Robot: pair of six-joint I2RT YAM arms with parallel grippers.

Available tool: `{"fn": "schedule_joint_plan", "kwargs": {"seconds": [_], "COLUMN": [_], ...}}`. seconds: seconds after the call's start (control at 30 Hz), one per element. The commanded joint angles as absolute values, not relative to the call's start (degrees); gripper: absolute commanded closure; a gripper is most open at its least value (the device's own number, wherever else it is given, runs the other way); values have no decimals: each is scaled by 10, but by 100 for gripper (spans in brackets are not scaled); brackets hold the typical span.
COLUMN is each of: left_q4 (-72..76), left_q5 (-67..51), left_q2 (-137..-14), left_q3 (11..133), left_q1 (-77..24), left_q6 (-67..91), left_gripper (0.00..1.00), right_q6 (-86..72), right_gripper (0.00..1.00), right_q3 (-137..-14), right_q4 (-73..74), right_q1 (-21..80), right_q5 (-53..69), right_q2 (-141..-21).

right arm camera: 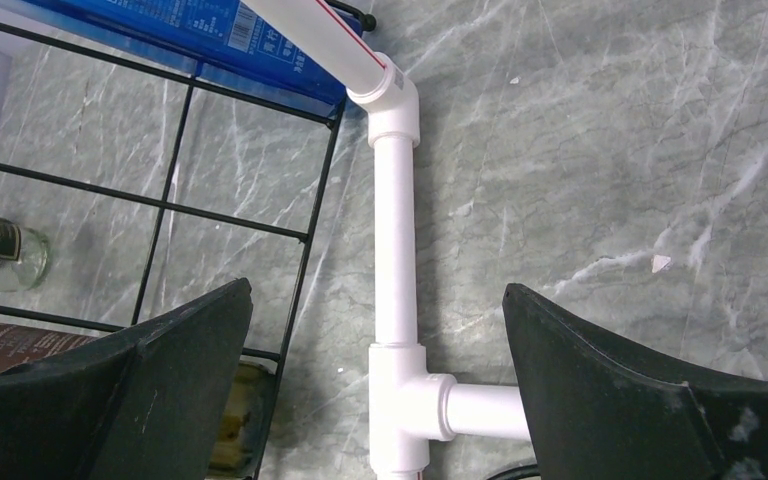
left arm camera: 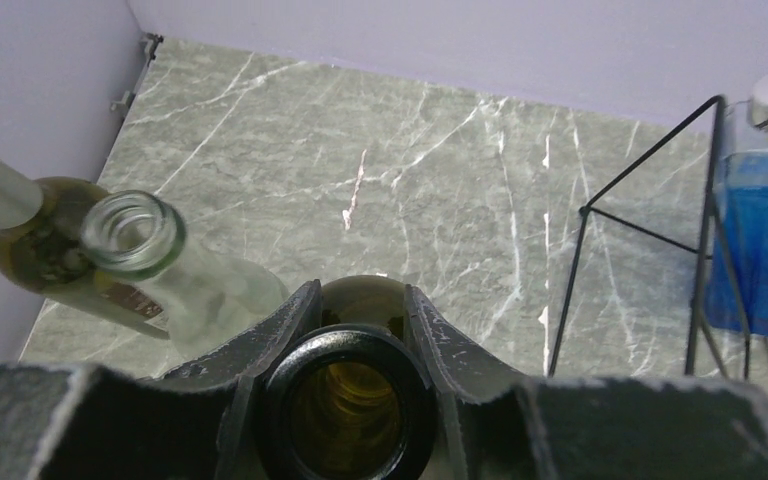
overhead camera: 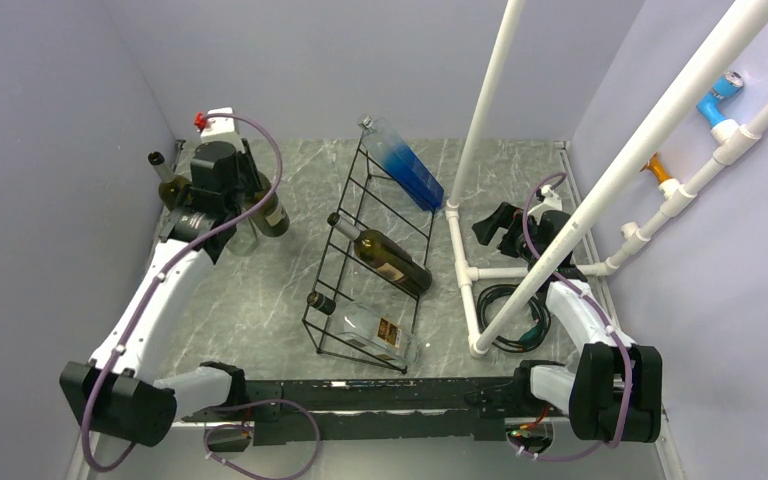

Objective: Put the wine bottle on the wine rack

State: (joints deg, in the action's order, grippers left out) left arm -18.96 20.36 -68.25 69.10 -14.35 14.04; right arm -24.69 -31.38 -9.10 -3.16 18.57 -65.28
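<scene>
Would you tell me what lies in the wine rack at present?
The wine rack holds three: a blue bottle farthest, a dark bottle midway, a clear bottle nearest. Their undersides are covered.

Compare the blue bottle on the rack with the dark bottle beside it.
The blue bottle is see-through blue with a silver cap; the dark bottle is dark glass with a pale label. The blue bottle looks flat-sided, the dark bottle round. The blue bottle lies at the wine rack's far end, the dark bottle midway. Both lie slanted, necks toward the left arm's side.
</scene>
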Motion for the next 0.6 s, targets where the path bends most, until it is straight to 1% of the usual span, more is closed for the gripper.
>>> {"fn": "schedule_joint_plan", "kwargs": {"seconds": [0.0,0.3,0.57], "left_q4": [-136,-168,-209], "left_q5": [214,211,176], "left_q2": [-601,-473,-404], "left_q3": [728,751,799], "left_q1": [-146,-146,-146], "left_q6": [165,216,263], "left_gripper": [100,100,100], "right_q6": [-251,-253,-253], "right_gripper": [0,0,0], "right_q3": [-314,-314,-311], "right_q4": [-111,-108,-107], "right_q1": [-30,-30,-30], "right_q5": [198,203,203], "right_q2": [-649,-640,-633]}}
